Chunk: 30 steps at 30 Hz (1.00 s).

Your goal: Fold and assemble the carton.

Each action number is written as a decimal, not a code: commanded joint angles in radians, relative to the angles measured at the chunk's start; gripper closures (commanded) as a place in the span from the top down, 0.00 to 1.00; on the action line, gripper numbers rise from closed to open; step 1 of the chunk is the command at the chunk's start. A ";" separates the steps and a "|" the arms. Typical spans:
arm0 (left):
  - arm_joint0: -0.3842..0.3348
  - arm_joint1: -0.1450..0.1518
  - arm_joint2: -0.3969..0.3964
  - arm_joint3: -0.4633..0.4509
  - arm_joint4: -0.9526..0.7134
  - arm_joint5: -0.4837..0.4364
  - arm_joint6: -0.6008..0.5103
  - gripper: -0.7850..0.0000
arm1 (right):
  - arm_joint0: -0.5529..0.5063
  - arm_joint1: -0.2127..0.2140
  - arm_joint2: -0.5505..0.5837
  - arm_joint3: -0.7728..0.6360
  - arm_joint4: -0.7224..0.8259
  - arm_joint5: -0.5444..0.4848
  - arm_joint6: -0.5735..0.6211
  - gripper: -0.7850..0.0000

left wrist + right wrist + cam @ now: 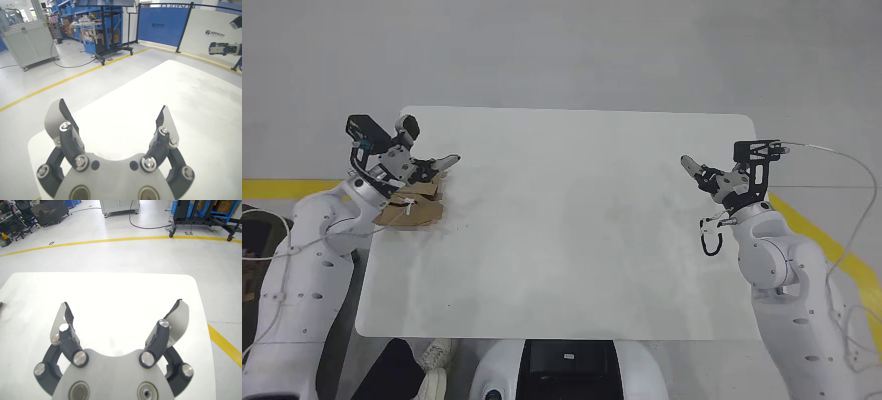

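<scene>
- Carton (410, 207): lies flattened at the left edge of the table (582, 240), partly under your left arm; folding looks not yet begun.
- Left gripper (113, 113): jaws spread, empty, probably poised for a first grasp.
- Right gripper (122, 308): jaws spread, empty, at the opposite edge, well apart.

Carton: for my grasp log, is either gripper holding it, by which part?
Neither. The left gripper and right gripper are open and empty; the carton lies free.

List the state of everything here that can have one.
carton, not yet assembled, lying at the edge of the table, not gripped.
left claw, open, empty.
right claw, open, empty.
</scene>
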 commanded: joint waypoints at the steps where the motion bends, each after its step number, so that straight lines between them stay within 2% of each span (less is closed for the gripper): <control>1: 0.016 0.002 -0.018 -0.004 -0.026 0.003 0.005 1.00 | 0.000 0.000 0.000 0.000 0.000 0.000 0.000 1.00; 5: 0.030 0.009 -0.065 0.017 -0.140 -0.051 -0.057 1.00 | 0.000 0.000 0.000 0.000 0.000 0.000 0.000 1.00; 8: 0.022 0.014 -0.094 0.059 -0.268 -0.085 -0.156 1.00 | 0.000 0.000 0.000 0.000 0.000 0.000 0.000 1.00; 12: -0.024 0.027 -0.122 0.143 -0.498 -0.152 -0.382 1.00 | 0.000 0.000 0.000 0.000 0.000 0.000 0.000 1.00; 17: -0.094 0.050 -0.160 0.241 -0.737 -0.178 -0.642 1.00 | 0.000 0.000 0.000 0.000 0.000 0.000 0.000 1.00; 24: -0.182 0.083 -0.197 0.395 -1.041 -0.162 -0.962 1.00 | 0.000 0.000 0.000 0.000 0.000 0.000 0.000 1.00; 30: -0.254 0.097 -0.190 0.506 -1.191 -0.100 -1.160 1.00 | 0.000 0.000 0.000 0.000 0.000 0.000 0.000 1.00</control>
